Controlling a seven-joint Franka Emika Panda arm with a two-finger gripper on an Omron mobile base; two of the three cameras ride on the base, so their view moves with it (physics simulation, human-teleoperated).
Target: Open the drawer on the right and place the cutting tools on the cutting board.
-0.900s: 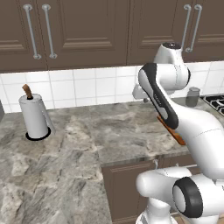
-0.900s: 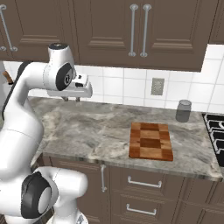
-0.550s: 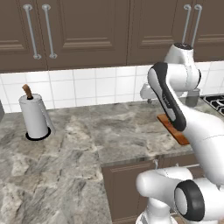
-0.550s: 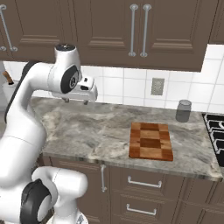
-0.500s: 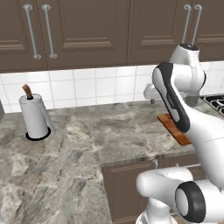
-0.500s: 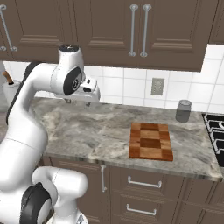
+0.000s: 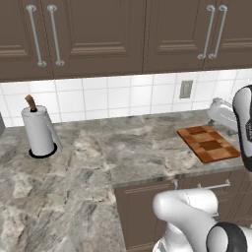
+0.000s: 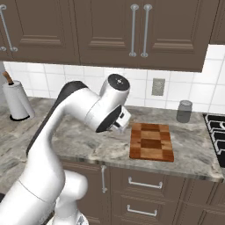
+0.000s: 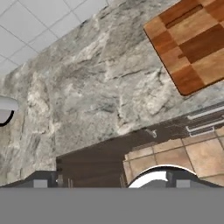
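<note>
The checkered wooden cutting board (image 8: 151, 141) lies flat on the marble counter, with nothing on it; it also shows in the left base view (image 7: 209, 142) and at the top right of the hand view (image 9: 192, 43). My gripper (image 9: 111, 183) hangs over the counter's front edge just left of the board, its tips far apart and nothing between them. The white hand (image 8: 122, 119) sits at the board's left side. Below the board, the drawer (image 8: 141, 184) is shut, like the one beneath it. The cutting tools are hidden.
A paper towel roll (image 7: 38, 130) stands at the counter's far left. A grey jar (image 8: 184, 110) stands behind the board, and a stove (image 8: 217, 132) is at the right edge. A cabinet door with a metal handle (image 8: 104, 178) sits left of the drawers.
The arm has swung right along the counter, from well left of the board to its left edge. The jaws have opened wide.
</note>
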